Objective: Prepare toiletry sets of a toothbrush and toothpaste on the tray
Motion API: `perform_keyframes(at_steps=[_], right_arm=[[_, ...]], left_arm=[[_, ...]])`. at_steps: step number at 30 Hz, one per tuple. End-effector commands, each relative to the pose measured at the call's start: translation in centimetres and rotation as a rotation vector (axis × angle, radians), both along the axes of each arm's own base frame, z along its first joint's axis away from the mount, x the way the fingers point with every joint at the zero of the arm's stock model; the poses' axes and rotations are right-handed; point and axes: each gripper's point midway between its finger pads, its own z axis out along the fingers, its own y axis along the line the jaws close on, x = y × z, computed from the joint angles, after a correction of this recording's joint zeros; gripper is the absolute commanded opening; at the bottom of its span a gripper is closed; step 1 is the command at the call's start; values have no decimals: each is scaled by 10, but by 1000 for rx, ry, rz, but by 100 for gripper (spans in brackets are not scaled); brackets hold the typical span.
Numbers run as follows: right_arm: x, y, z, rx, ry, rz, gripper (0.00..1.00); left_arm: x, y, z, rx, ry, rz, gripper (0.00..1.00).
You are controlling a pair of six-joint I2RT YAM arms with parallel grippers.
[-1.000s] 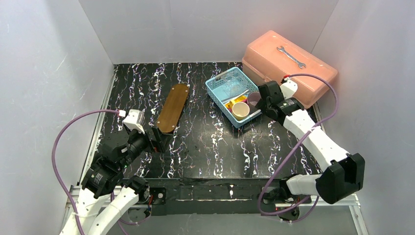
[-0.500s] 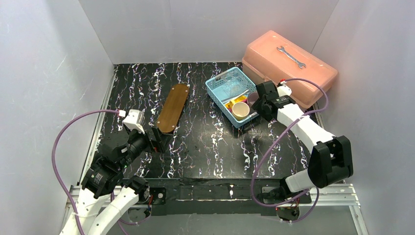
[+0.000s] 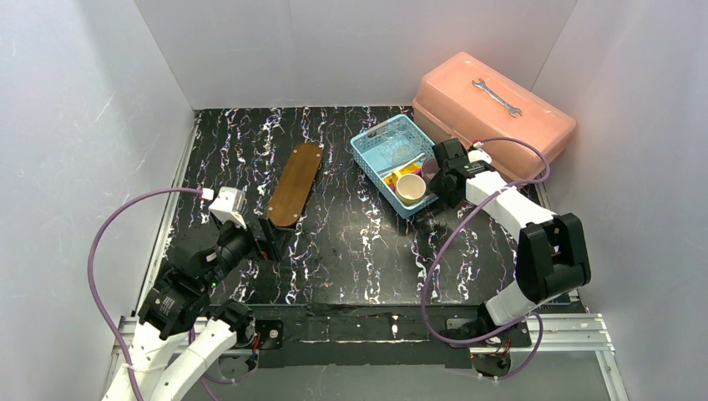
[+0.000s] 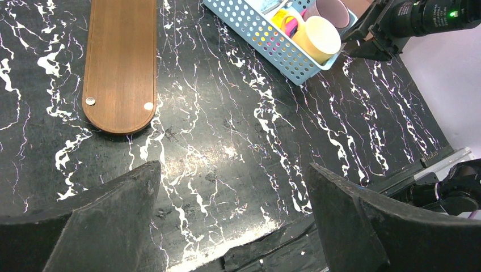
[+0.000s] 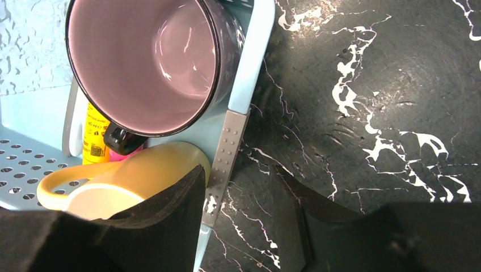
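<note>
- Top view: your right gripper [image 3: 440, 180] sits at the blue basket's [image 3: 386, 142] near-right corner. The tray [image 3: 296, 184] lies bare well to its left, with the left gripper [image 3: 271, 238] just beyond its near end.
- Left wrist: fingers wide apart, holding nothing.
- Right wrist: fingers apart, straddling the basket's rim beside the purple mug [image 5: 147, 62] — toothpaste [image 5: 93, 133] lies under it. You seem to be taking hold of the basket; next, pinch the rim squarely.

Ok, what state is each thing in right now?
tray, flat, bare
basket, holding cups and tubes
toothbrush, in basket, ungripped
toothpaste, in basket, partly hidden by purple mug
purple mug, upright, empty
yellow cup, in basket
toolbox, closed, wrench on lid
left hand, open, empty
right hand, open around basket rim
</note>
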Motion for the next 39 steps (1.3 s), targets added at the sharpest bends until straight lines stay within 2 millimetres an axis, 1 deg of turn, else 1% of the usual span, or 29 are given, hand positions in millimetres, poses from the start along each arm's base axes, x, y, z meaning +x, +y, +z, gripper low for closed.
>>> perform_keyframes(at_steps=[1,7,15,17,19,22,29,31,32,39], right_arm=[[21,4,14,27,-58,-24,53],[28,7,12,30,-50,-18,52],[28,9,1,31,-21,-14,48],[28,10,-1,32,-16,-12,45],[28,12,-2,37,-12,-7,39],[27,12,-4,38,-6,-1,34],[24,10,-3,26,-8,17,11],[24,10,-2,21,-11,33,3],[24,11,-1,20,-13,40,1],[30,13,6,-25,-22,143,1]], left_arm=[[-2,2,-4,7,8,5,99],[-1,1,-5,6,12,4,99],[-1,1,-5,7,14,4,99],[-1,1,-6,8,15,4,99],[-1,1,-6,9,16,4,99],[-1,1,-6,9,16,4,99],[-1,1,-6,10,17,5,99],[-1,1,-6,10,18,6,99],[0,1,-7,11,19,5,99],[0,1,-7,13,23,6,99]])
